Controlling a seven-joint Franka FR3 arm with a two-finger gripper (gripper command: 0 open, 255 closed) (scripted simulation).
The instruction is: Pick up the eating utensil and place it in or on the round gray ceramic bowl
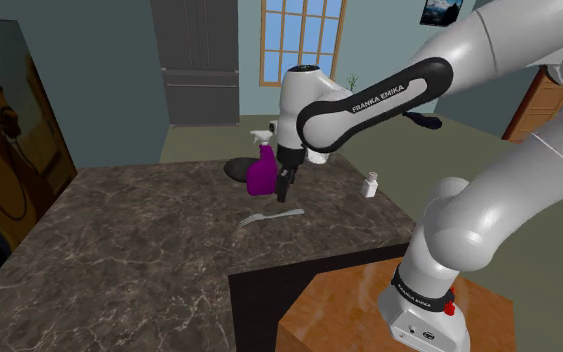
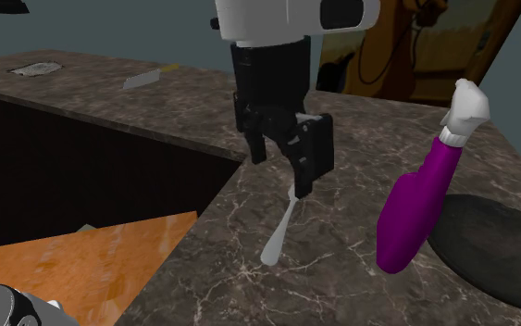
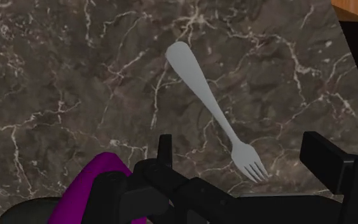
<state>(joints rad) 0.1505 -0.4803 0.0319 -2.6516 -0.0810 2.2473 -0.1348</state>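
the black gripper (image 2: 281, 171) hangs with fingers apart, gripping nothing, above the tine end of the smooth grey fork (image 3: 203, 95). the fork lies flat on the veined dark marble counter (image 3: 56, 95), near a glossy purple spray bottle (image 2: 420, 208) and a shallow dark round bowl (image 2: 499, 250).

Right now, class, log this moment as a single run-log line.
fork: flat on countertop, not held | fingers: open, over its tines | bowl: dark, beside purple spray bottle

Purple spray bottle (image 1: 261, 172) (white nozzle) on marble counter (image 1: 119, 250).
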